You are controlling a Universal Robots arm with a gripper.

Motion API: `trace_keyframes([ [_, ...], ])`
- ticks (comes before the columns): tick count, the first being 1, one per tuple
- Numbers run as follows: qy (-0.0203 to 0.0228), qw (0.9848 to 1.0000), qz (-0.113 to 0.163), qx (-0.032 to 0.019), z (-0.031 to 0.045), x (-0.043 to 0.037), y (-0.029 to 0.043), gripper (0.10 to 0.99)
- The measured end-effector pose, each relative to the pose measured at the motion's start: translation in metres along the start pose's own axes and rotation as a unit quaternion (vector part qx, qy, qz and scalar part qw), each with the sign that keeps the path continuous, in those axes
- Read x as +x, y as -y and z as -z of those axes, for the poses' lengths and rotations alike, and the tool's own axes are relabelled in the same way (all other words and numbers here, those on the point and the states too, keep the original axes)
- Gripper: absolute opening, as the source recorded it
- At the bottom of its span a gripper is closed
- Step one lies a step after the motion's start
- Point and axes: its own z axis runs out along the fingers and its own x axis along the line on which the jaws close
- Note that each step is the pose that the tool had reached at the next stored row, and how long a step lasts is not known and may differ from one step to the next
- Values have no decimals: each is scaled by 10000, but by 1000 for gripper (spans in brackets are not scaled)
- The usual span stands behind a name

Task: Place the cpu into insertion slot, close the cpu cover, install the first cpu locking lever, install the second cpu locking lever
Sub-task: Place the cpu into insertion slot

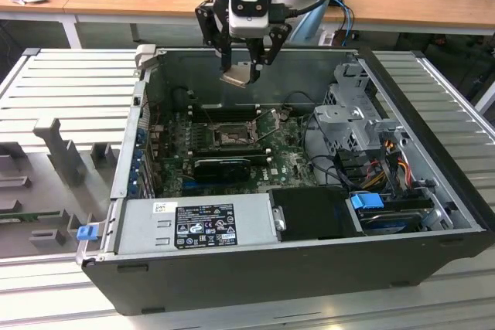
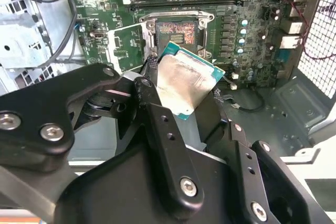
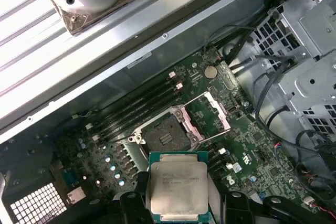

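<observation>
While the gripper [image 1: 246, 66] hangs above the open computer case [image 1: 294, 272], near its far wall, its 2 fingers are clamped on the cpu [image 2: 186, 82]. They pinch it by 2 opposite edges, and the pale metal face is plain in both wrist views. The chip is tilted, not level, and sits well clear of the motherboard [image 1: 286, 161]. Below it, the insertion slot [image 3: 165, 136] lies bare near the board's middle, beside the long memory slots [image 3: 136, 109]. The cpu cover [image 3: 220, 113] stands swung up at 1 side of the slot, so nothing is seated yet. I judge the chip light, stiff and thin, with a smooth lid that could slide between the pads. Its underside and the socket's fine pins are likely fragile. The edges seem the right place to hold it, never the faces, and it looks like a part that tolerates no pressing or scraping.
</observation>
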Motion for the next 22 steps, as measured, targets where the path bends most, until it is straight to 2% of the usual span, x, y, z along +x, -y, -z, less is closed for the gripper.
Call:
trace_keyframes([
  [3, 19, 9998, -218, -4, 0, 0, 0, 525],
  [9, 39, 9990, -454, -9, -1, 0, 0, 525],
  [14, 59, 9977, -674, -13, -2, 0, 0, 525],
  [22, 87, 9949, -1003, -19, -3, 0, 0, 525],
])
